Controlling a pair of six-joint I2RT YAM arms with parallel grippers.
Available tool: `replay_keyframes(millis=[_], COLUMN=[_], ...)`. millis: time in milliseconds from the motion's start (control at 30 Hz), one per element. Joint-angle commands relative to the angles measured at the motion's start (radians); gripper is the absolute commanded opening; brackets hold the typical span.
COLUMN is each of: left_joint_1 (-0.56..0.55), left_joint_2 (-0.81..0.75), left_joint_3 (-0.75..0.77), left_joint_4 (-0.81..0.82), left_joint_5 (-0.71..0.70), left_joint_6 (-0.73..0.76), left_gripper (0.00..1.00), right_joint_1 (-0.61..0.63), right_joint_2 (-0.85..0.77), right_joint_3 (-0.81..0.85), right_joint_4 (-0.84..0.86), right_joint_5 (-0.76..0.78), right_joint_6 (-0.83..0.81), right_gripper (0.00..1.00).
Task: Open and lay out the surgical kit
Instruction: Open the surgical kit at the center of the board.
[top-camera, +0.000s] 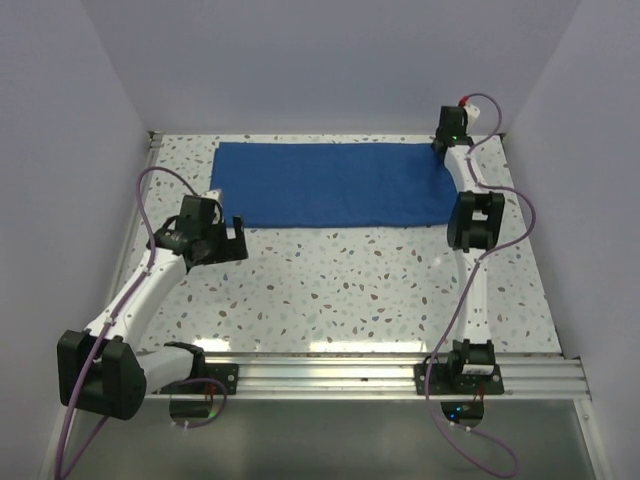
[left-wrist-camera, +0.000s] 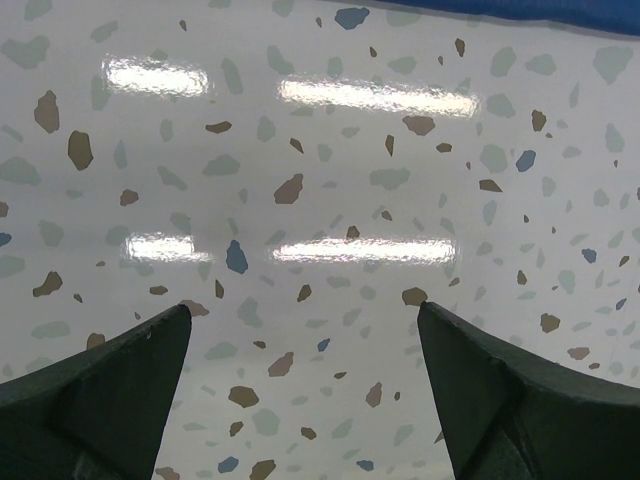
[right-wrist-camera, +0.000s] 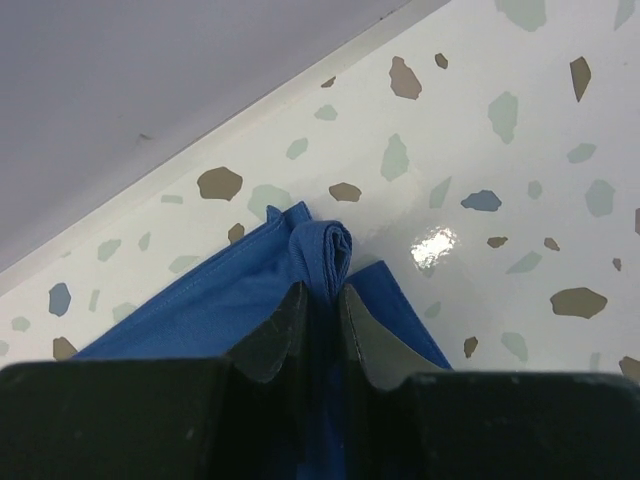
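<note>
The blue wrap (top-camera: 330, 185) lay flat at the far side of the surface (top-camera: 350, 290), its far right corner bunched and pinched tight by the right hand (right-wrist-camera: 320, 300). Thin bite, that: a pull could slip it, or drag the whole wrap. The left hand (left-wrist-camera: 305, 320) hung wide, empty.

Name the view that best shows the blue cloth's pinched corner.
Right wrist: the cloth corner bunches between the right gripper fingers. Top view shows the whole cloth, corner hidden by the gripper; left wrist catches only a blue edge.
</note>
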Motion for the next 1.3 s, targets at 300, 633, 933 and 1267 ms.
replay_keyframes(millis=[300, 633, 933, 1267], left_joint_1=[-0.004, -0.004, -0.004, -0.004], left_joint_2=[-0.068, -0.065, 0.030, 0.105], left_joint_3=[0.043, 0.279, 0.530, 0.623], left_joint_4=[0.002, -0.006, -0.030, 0.008], left_joint_5=[-0.060, -0.118, -0.133, -0.101], left_joint_6=[-0.006, -0.030, -0.078, -0.157], left_gripper=[1.00, 1.00, 1.00, 1.00], right_joint_1=[0.062, 0.192, 0.250, 0.290], right_joint_2=[-0.302, -0.667, -1.225, -2.038], right_joint_3=[-0.084, -0.492, -1.140, -1.578], right_joint_4=[-0.042, -0.077, -0.109, -0.575], right_joint_5=[-0.061, -0.141, -0.244, -0.083], right_joint_6=[-0.059, -0.039, 0.033, 0.178], right_gripper=[0.00, 0.00, 0.00, 0.00])
